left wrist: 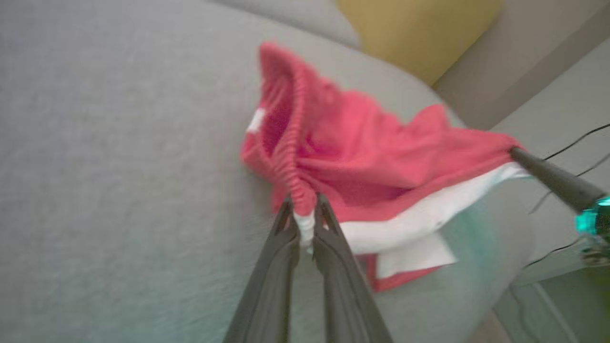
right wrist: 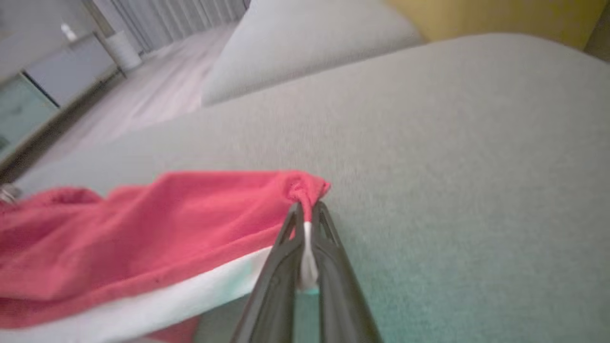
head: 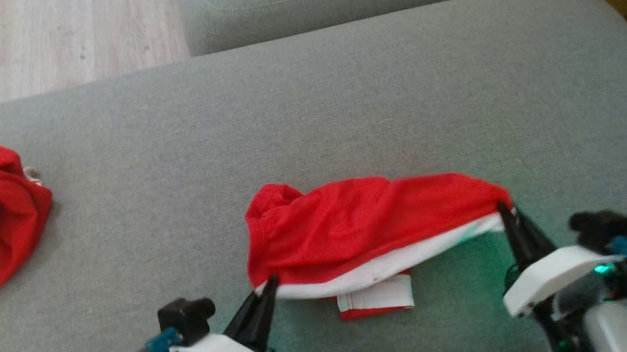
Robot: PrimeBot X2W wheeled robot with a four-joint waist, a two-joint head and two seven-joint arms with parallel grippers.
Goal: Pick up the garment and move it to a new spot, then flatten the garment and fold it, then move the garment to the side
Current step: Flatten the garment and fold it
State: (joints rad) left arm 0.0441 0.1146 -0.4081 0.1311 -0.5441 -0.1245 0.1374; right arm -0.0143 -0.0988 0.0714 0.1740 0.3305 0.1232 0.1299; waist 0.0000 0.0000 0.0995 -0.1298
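Gripping the garment (head: 360, 222) at both ends.
Left claw (head: 270, 283) and right claw (head: 503, 208) are each clamping its white-banded edge.

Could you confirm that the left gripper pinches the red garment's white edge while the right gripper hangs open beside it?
Not quite: the right gripper is shut on the red garment too, at its white edge, as the right wrist view shows. The left gripper does pinch it.
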